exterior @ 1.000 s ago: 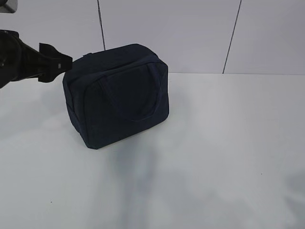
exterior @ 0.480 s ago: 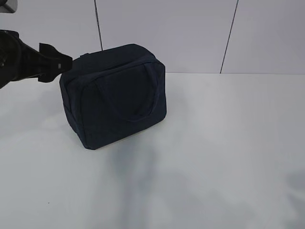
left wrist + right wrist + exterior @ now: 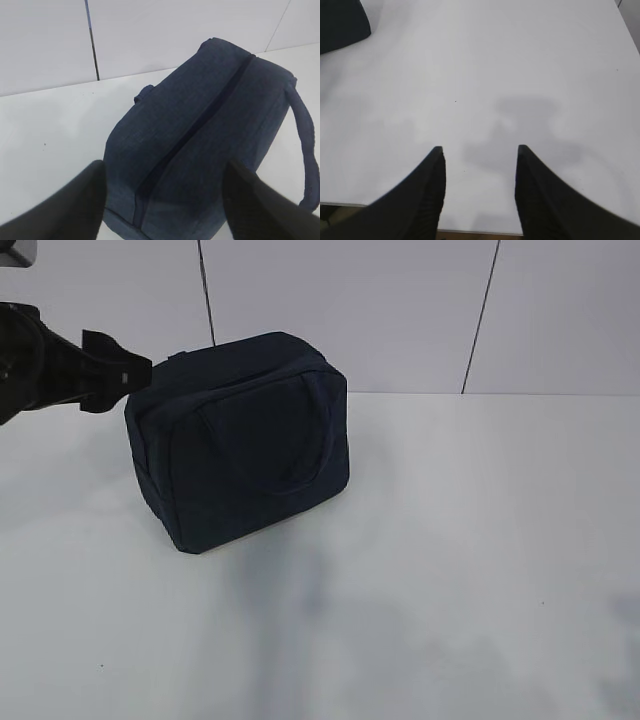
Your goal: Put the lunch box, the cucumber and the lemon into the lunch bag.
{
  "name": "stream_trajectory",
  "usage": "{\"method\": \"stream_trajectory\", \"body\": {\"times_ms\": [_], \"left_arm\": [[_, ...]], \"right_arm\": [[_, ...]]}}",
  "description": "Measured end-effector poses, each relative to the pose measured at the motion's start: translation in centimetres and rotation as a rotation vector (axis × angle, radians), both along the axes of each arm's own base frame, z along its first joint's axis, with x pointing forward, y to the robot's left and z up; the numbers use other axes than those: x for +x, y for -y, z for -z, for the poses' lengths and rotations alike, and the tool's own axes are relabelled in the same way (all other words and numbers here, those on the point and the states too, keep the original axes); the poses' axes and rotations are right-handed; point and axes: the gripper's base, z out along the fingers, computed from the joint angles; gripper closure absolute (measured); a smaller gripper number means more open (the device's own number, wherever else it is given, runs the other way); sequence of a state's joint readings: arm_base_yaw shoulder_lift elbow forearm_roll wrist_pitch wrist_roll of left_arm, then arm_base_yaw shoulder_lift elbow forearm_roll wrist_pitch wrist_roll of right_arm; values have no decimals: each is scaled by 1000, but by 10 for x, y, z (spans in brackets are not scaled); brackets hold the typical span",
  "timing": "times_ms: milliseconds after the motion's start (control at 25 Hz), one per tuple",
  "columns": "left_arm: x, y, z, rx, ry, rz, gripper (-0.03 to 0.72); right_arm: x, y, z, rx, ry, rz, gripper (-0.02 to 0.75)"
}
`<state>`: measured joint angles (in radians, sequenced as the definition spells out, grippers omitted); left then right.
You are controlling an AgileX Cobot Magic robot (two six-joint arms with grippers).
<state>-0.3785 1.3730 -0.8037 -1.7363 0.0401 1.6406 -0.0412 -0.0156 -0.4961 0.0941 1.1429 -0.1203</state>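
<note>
The left gripper (image 3: pixel 165 200) is seen in the left wrist view with its two dark fingers (image 3: pixel 75 205) spread wide at the lower corners of the frame. The near end of the lunch bag (image 3: pixel 200 150) fills the gap between the fingers, with its closed zipper line running from the lower centre up toward the upper right. One loop handle (image 3: pixel 305 150) is seen hanging down the bag's side at the right edge of that frame.

The right gripper (image 3: pixel 479 195) is seen in the right wrist view with its fingers partly apart at the bottom of the frame, empty, above bare white table (image 3: pixel 520 60). A dark corner of the bag is noted at the upper left of that frame.

In the exterior view the left gripper's dark tip (image 3: pixel 110 370) is placed at the upper left, just beside the bag's top left corner; contact cannot be told. The lunch bag (image 3: pixel 240 440) is recorded standing upright on the table (image 3: pixel 480 540), left of centre, with a handle lying flat against its front face. A white panelled wall (image 3: pixel 350 310) is seen behind it.
</note>
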Motion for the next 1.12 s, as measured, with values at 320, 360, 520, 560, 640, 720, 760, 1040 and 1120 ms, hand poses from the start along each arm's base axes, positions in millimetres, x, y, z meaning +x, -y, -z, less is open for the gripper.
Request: {"method": "stream_trajectory", "body": {"times_ms": [320,360,520,560,640,720,760,1040,1120], "left_arm": [[0,0,0,-19,-7,-11,176],[0,0,0,-20,-8,-11,176],[0,0,0,-22,-9,-12,176],[0,0,0,-22,-9,-12,176],[0,0,0,-22,-9,-12,177],[0,0,0,-22,-9,-12,182],[0,0,0,-22,-9,-12,184],[0,0,0,-26,-10,-14,189],[0,0,0,-26,-10,-14,190]], "right_arm": [[0,0,0,0,0,9,368],[0,0,0,0,0,11,369],[0,0,0,0,0,11,368],[0,0,0,0,0,11,368],[0,0,0,0,0,11,368],[0,0,0,0,0,11,369],[0,0,0,0,0,11,369],[0,0,0,0,0,11,368],[0,0,0,0,0,11,368]]}}
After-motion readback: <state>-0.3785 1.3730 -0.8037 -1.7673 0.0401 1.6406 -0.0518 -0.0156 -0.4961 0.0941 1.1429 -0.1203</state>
